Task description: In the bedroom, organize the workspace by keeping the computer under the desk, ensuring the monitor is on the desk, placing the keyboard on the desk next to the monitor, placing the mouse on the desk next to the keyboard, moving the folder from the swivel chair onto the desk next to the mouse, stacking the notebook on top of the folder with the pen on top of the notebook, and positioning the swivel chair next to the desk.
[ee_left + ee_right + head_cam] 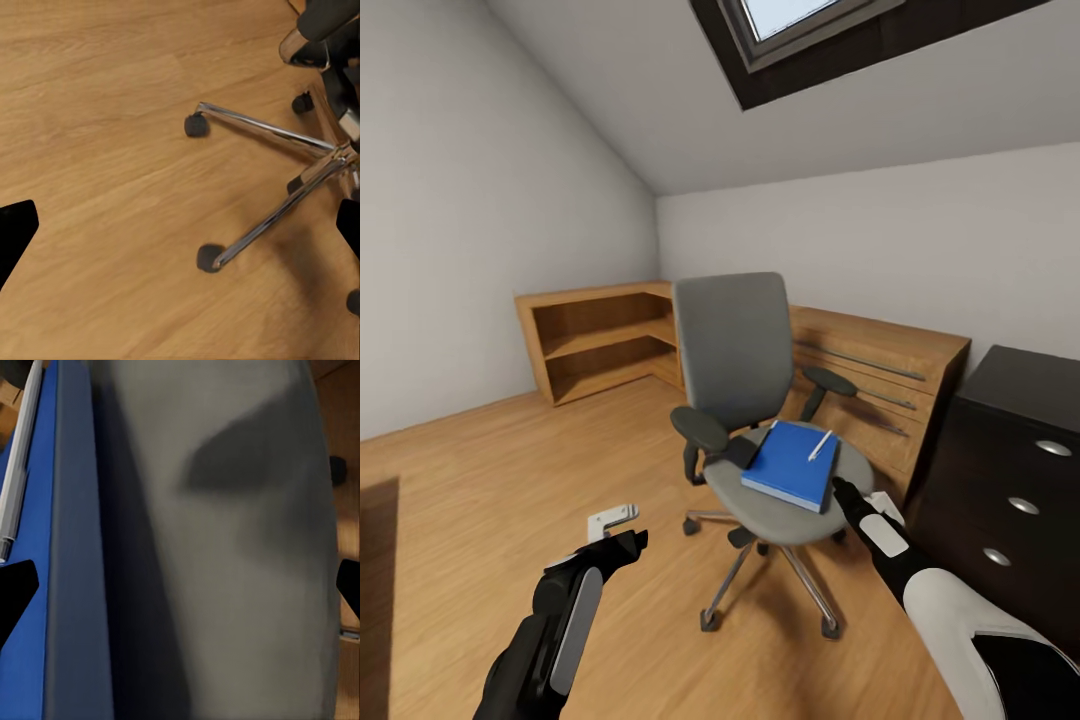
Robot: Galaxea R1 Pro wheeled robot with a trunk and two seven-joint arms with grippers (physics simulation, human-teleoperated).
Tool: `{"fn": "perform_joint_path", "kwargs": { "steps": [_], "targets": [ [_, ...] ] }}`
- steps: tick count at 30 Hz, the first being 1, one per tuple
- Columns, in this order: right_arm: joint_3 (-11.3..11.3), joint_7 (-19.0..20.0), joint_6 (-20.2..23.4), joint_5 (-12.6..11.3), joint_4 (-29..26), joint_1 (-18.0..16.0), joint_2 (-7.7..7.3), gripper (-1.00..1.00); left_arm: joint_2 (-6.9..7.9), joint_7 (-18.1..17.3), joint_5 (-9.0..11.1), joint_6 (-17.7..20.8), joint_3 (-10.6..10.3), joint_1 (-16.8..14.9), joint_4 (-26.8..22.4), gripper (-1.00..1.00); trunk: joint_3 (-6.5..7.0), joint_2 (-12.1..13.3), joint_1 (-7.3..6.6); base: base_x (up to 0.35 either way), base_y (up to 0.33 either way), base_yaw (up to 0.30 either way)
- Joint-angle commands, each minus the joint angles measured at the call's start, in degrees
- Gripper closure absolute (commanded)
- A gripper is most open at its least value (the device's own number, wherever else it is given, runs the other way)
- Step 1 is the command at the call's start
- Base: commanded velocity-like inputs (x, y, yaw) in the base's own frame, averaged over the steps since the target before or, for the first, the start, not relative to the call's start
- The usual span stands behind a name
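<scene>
Because the blue book (792, 464) with the thin white pen (819, 445) lay on the grey padded swivel chair (760, 420), the right gripper (847, 493) reached beside it, jaws spread; the left gripper (622, 545) hung spread too

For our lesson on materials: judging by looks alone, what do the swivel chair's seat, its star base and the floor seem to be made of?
Swivel chair seat: likely matte grey fabric padding; soft, dull surface, no shine.
Star base: probably polished metal; bright highlights along the spokes, with dark castors, perhaps plastic.
Floor: seemingly light wood or laminate planks; visible grain lines and a faint satin sheen.
</scene>
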Motion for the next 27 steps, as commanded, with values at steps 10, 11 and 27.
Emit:
{"fn": "perform_joint_path", "kwargs": {
  "steps": [10, 11, 27],
  "targets": [
    [0.2, 0.0, -0.2, -1.0, 0.0, 0.0, 0.18, -1.0, 0.02, 0.3, 0.6, 0.3, 0.0, 0.0, -0.1, -1.0, -0.06, 0.0, 0.02, 0.079, 0.0, 0.0],
    [0.2, 0.0, -0.2, -1.0, 0.0, 0.0, 0.19, -1.0, 0.03, 0.2, 0.6, 0.3, 0.0, 0.0, -0.1, -1.0, -0.06, 0.0, 0.02, -0.065, 0.0, 0.0],
    [0.2, 0.0, -0.2, -1.0, 0.0, 0.0, 0.23, -1.0, 0.05, 0.2, 0.6, 0.3, 0.0, 0.0, 0.0, -1.0, -0.06, 0.0, 0.02, -0.169, 0.0, 0.0]
  ]
}}
